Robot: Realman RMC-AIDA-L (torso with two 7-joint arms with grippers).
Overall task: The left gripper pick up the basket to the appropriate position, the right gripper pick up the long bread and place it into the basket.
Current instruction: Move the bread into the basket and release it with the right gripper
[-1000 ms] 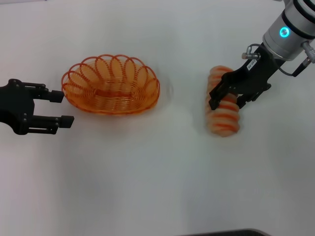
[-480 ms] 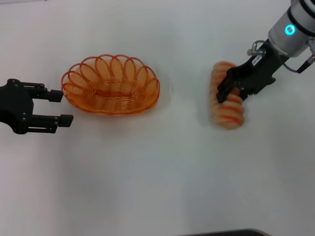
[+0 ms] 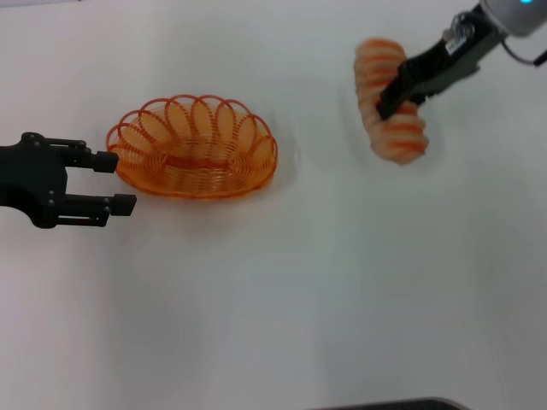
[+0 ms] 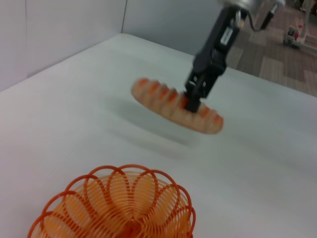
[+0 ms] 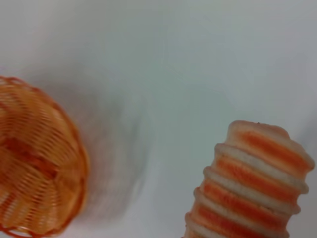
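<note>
Two arms working: right gripper (image 3: pixel 400 96) fingers clamping striped tan long bread (image 3: pixel 389 98) mid-length, loaf hanging above desk (image 3: pixel 273 299), well right of oval orange wire basket (image 3: pixel 193 147); long axes differing. Left gripper (image 3: pixel 115 183) fingers spread, near basket's left rim.

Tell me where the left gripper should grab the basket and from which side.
Take the basket by its looped rim at the narrow end facing the left gripper, coming in level from the robot's left. The open wire loops there give thin edges the fingers can probably close over, and that end already sits just beyond the open fingers. The right gripper holds the long bread well clear.
</note>
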